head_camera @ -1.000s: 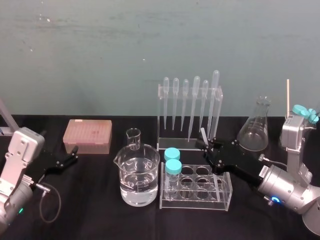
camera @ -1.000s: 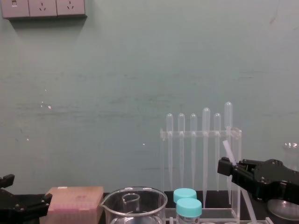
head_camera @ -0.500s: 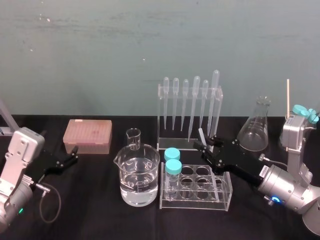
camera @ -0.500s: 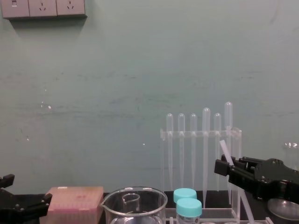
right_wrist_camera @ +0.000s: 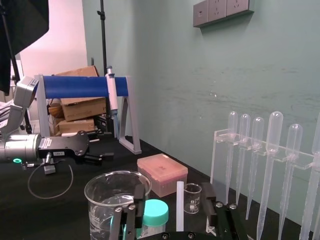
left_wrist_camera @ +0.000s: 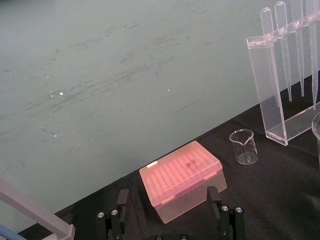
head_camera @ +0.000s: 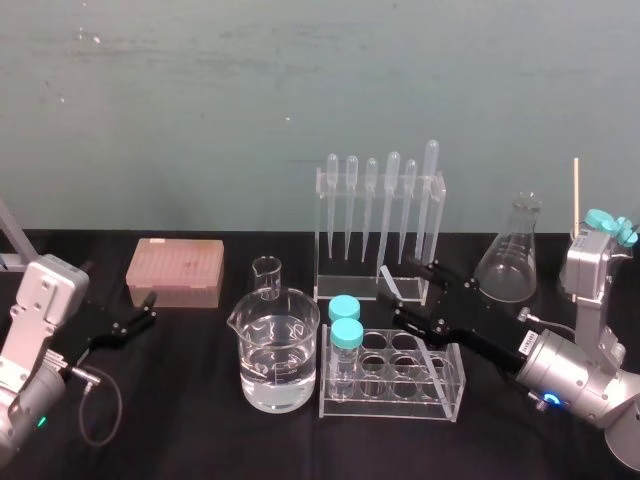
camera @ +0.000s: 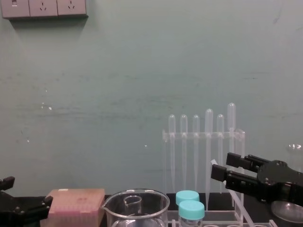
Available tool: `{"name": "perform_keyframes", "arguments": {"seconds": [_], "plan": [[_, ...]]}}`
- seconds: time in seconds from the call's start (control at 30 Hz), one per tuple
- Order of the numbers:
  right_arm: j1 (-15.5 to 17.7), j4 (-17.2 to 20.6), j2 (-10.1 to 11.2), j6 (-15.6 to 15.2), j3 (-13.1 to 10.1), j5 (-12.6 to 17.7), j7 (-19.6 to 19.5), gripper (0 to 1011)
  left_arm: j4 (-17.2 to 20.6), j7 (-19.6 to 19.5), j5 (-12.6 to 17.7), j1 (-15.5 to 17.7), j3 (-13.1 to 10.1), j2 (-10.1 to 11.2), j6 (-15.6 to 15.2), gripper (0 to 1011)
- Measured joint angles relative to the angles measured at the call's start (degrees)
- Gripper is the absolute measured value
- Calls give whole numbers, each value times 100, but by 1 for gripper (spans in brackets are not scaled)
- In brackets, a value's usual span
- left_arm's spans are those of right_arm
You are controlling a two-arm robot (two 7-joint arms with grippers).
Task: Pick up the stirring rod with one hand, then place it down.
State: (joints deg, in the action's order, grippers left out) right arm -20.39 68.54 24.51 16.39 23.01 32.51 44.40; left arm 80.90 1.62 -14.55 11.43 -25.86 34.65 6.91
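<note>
One hand (head_camera: 405, 288) wide open, stirring rod (right_wrist_camera: 180, 206) between

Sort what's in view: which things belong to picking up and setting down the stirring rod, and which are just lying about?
Job in hand: stirring rod; right hand, open either side of it; tube rack, holding the rod's lower end.

Lying about: big beaker, small beaker, pink box, pipette rack, flask, left hand parked at the left.

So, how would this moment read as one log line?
right gripper: open around stirring rod | stirring rod: tilted between fingers | left gripper: open, parked left
</note>
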Motion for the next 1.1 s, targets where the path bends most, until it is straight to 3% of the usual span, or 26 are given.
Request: {"name": "perform_keyframes", "arguments": {"seconds": [0.33,0.6,0.77,0.8,0.83,0.93,1.1], "plan": [[1,28,2,38,-5,-13,-5,990,0,0,0,0,0,0,0,1000],[45,301,-42,415,-291,61,-244,1003,0,0,0,0,0,0,0,1000],[214,623,-62,641,-663,-230,-977,1003,0,0,0,0,0,0,0,1000],[283,714,-51,592,-771,-347,-1255,1003,0,0,0,0,0,0,0,1000],[283,714,-51,592,-771,-347,-1255,1003,0,0,0,0,0,0,0,1000],[474,852,-1,253,-988,-588,-1856,1003,0,0,0,0,0,0,0,1000],[715,950,72,-317,-1123,-777,-2339,1003,0,0,0,0,0,0,0,1000]]}}
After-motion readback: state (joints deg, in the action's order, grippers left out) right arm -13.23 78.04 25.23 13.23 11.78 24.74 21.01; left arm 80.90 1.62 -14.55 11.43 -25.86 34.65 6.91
